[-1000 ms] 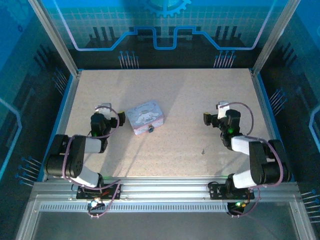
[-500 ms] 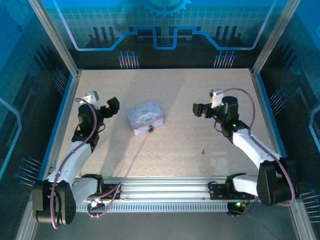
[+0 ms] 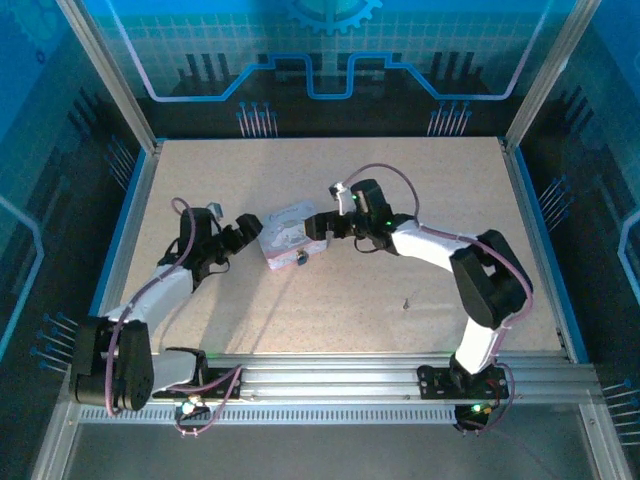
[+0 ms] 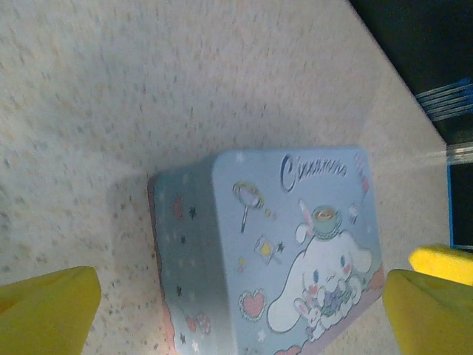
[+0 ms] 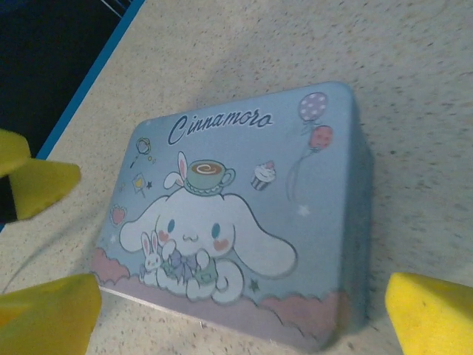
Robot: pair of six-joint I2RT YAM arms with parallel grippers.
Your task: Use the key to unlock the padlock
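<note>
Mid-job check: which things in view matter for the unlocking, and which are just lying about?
For the job: padlock; key; left gripper; right gripper; cartoon-print tin, with the padlock at its near edge.
Lying about: nothing.

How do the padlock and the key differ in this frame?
The padlock sits by the tin's near edge; the key lies alone on the table, farther right and nearer. The padlock is a rounder blob; the key a thin sliver. Both are tiny, dark and ungripped.
</note>
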